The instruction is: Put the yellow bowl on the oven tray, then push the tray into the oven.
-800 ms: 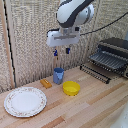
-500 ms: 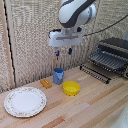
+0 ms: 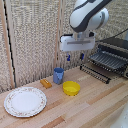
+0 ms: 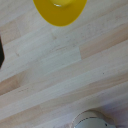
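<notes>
The pincer (image 3: 74, 58), spread and empty, should be lowered toward twelve o'clock onto the yellow dish (image 3: 71, 88), then closed gently.

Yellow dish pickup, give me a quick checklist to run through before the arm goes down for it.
1. Yellow dish upright on the table, nothing in it: ok.
2. Gripper above the dish, not touching: ok.
3. Fingers open enough for the rim: ok.
4. Blue cup apart from the dish: ok, but close.
5. Baking sheet free to take the dish: ok.
6. Oven door down: ok.
</notes>
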Robot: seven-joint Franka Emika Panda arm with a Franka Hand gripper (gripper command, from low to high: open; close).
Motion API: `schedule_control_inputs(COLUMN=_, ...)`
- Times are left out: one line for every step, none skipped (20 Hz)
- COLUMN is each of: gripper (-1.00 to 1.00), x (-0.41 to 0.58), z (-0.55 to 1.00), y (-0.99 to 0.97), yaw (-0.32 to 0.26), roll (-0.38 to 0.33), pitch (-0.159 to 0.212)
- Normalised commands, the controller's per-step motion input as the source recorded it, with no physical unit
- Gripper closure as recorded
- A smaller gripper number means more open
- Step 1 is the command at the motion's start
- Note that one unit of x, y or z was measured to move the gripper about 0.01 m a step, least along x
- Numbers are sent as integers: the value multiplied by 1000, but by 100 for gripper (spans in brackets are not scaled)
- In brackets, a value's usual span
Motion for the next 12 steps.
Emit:
schedule_control_inputs(gripper=-100, x=-149, z=-363, y=-203, yaw=0, roll=-26, pitch=0)
schedule_control_inputs(gripper=-100, x=-91, z=-400, y=-246, yaw=10, roll=-23, pitch=0)
schedule_control_inputs(gripper=-100, x=-69, z=-420, y=-240, yaw=22, roll=-27, pitch=0)
schedule_control_inputs(gripper=-100, x=-20, z=-440, y=-214, yaw=29, roll=-45, pitch=0)
schedule_control_inputs(gripper=-100, x=0, z=-454, y=-217, yaw=31, roll=-63, pitch=0)
schedule_control_inputs(gripper=-100, x=0, z=-483, y=-271, yaw=37, roll=-60, pitch=0)
schedule_control_inputs(gripper=-100, x=0, z=-506, y=-283, yaw=37, roll=-65, pitch=1)
schedule_control_inputs(gripper=-100, x=0, z=-526, y=-329, yaw=41, roll=-61, pitch=8)
schedule_control_inputs(gripper=-100, x=0, z=-531, y=-331, yaw=44, roll=-63, pitch=13)
schedule_control_inputs(gripper=-100, x=0, z=-534, y=-317, yaw=44, roll=-71, pitch=19)
schedule_control_inputs(gripper=-100, x=-14, z=-531, y=-303, yaw=39, roll=-75, pitch=20)
schedule_control_inputs(gripper=-100, x=-37, z=-494, y=-317, yaw=43, roll=-72, pitch=33)
